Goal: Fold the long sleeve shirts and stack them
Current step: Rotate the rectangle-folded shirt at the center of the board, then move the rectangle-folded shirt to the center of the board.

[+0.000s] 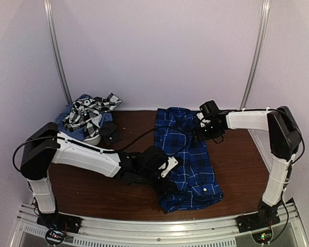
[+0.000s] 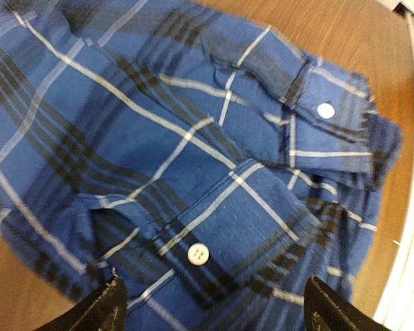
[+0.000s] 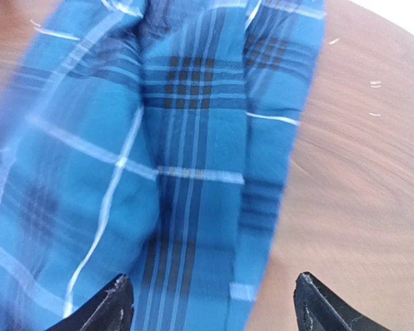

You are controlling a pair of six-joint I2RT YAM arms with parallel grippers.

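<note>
A royal-blue plaid long sleeve shirt (image 1: 190,159) lies partly folded in a long strip down the middle of the table. My left gripper (image 1: 166,181) hovers over its near left edge, open. Between its fingertips (image 2: 103,309) I see a sleeve cuff with a white button (image 2: 198,254) lying flat on the shirt (image 2: 159,138), not pinched. My right gripper (image 1: 200,128) is open at the shirt's far right edge. In its own view the cloth (image 3: 159,172) and bare wood fill the gap between the fingertips (image 3: 321,309). More long sleeve shirts (image 1: 87,116), black-and-white plaid on top, sit piled at the back left.
The brown wooden table (image 1: 237,164) shows bare wood to the right of the shirt and along the front left. White walls close in the back and both sides. A metal rail (image 1: 159,231) with the arm bases runs along the near edge.
</note>
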